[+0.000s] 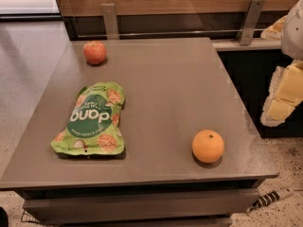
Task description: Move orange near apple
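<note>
The orange (208, 146) is round and bright orange and sits on the grey table (170, 89) near its front right corner. The apple (94, 52) is small and red-pink and sits at the table's far left corner. The two fruits are far apart, diagonally across the table. My gripper (283, 94), white and yellowish, hangs at the right edge of the view, off the table's right side, above and to the right of the orange. It touches nothing.
A green snack pouch (92, 119) lies flat on the left half of the table, between the apple and the front edge. A wooden wall with metal brackets (110, 19) runs behind the table. A power strip (274, 195) lies on the floor at the lower right.
</note>
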Motion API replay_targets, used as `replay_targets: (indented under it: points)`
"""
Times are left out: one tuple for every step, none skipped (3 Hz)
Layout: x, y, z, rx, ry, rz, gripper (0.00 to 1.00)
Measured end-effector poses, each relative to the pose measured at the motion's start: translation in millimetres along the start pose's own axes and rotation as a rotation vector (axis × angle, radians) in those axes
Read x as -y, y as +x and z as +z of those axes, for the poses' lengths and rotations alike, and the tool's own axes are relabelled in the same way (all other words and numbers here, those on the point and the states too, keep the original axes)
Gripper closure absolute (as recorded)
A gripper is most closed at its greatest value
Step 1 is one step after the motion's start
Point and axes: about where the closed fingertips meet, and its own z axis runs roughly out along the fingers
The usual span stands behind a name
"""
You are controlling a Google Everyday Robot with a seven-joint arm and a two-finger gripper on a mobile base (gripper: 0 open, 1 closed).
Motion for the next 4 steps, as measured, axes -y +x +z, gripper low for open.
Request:
replay_targets:
  points:
    - [0.0, 0.0, -0.1, 0.000, 0.000, 0.000, 0.00]
    - [-7.9, 4.2, 8.0, 0.080, -0.033, 0.014, 0.00]
    - [-21.9, 8.8, 20.8, 0.236, -0.062, 0.036, 0.00]
    - [-38.5, 16.1, 36.2, 0.384, -0.047, 0.047, 0.00]
